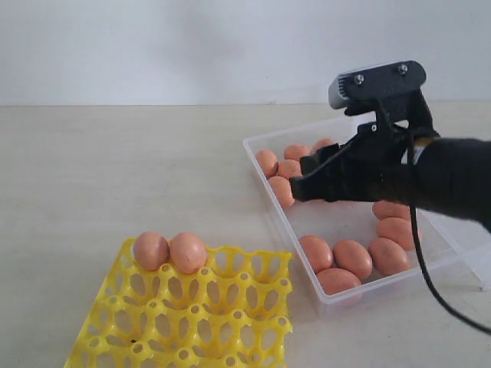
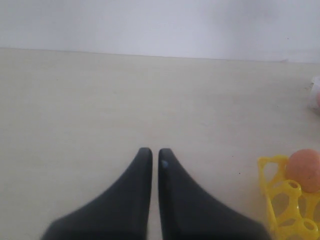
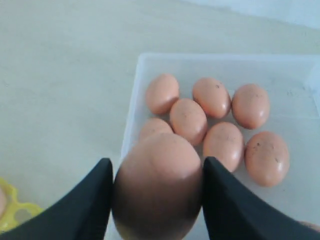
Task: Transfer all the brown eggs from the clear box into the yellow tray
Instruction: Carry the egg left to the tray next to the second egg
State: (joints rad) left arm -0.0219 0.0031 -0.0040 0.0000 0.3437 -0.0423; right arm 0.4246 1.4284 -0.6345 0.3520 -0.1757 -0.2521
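Note:
The clear box (image 1: 257, 144) sits on the table right of centre, with several brown eggs (image 1: 353, 257) inside. My right gripper (image 3: 157, 162) is shut on one brown egg (image 3: 157, 185), held above the box's left part; in the exterior view the black fingers (image 1: 314, 178) hide that egg. More brown eggs (image 3: 189, 120) lie in the box (image 3: 145, 62) beneath it. The yellow tray (image 1: 222, 307) lies at the front left with two eggs (image 1: 169, 251) in its back row. My left gripper (image 2: 155, 151) is shut and empty, high over bare table beside a tray corner (image 2: 280, 200).
The box's hinged clear lid (image 1: 479, 264) lies open at the far right. A black cable (image 1: 430, 284) hangs from the right arm over the box's front right corner. A pale wall stands behind the table.

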